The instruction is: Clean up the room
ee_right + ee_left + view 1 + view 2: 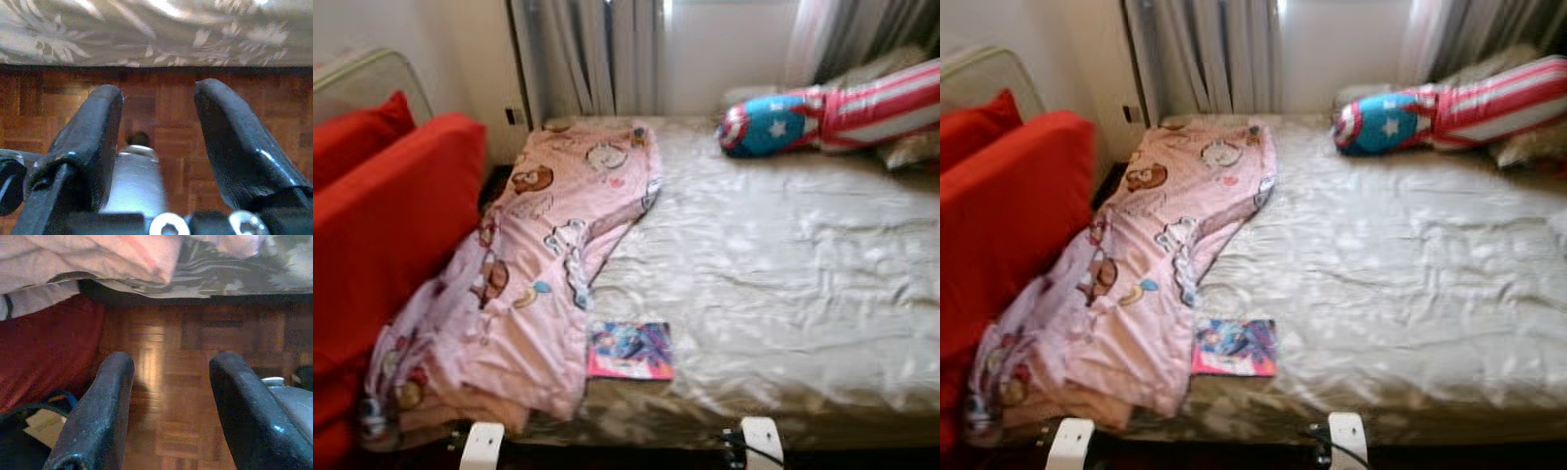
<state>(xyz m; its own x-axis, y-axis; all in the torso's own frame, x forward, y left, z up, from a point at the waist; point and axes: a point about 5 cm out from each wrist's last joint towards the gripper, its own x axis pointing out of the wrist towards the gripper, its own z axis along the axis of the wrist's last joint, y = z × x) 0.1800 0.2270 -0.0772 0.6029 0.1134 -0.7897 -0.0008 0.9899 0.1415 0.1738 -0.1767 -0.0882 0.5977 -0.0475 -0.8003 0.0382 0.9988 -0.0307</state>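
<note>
A big bed (803, 284) with a shiny, wrinkled beige sheet takes up most of the frame, from the middle out to the right edge. On its left side lies a pink blanket (533, 264) with cartoon pictures on it. The blanket runs from the top middle of the frame down to the lower left, where it hangs over the edge of the bed in a bunch. A red sofa (382, 235) stands at the left edge of the frame, right beside the bed, and the blanket touches it. Grey curtains (597, 54) hang at the top middle, behind the bed. In the upper right lies a long pillow (832, 113) with red and white stripes and a blue end with a white star. A thin book (629, 350) with a pink and blue cover lies flat near the front edge of the bed, at the lower middle of the frame, just beside the blanket.

The left hand (171, 396) is low over a brown wooden floor (190, 347), by the bed edge where the blanket hangs. Its 2 black fingers (98, 416) are spread apart and hold nothing. The right hand (159, 147) is also low over the floor in front of the bed, fingers spread apart and holding nothing.
</note>
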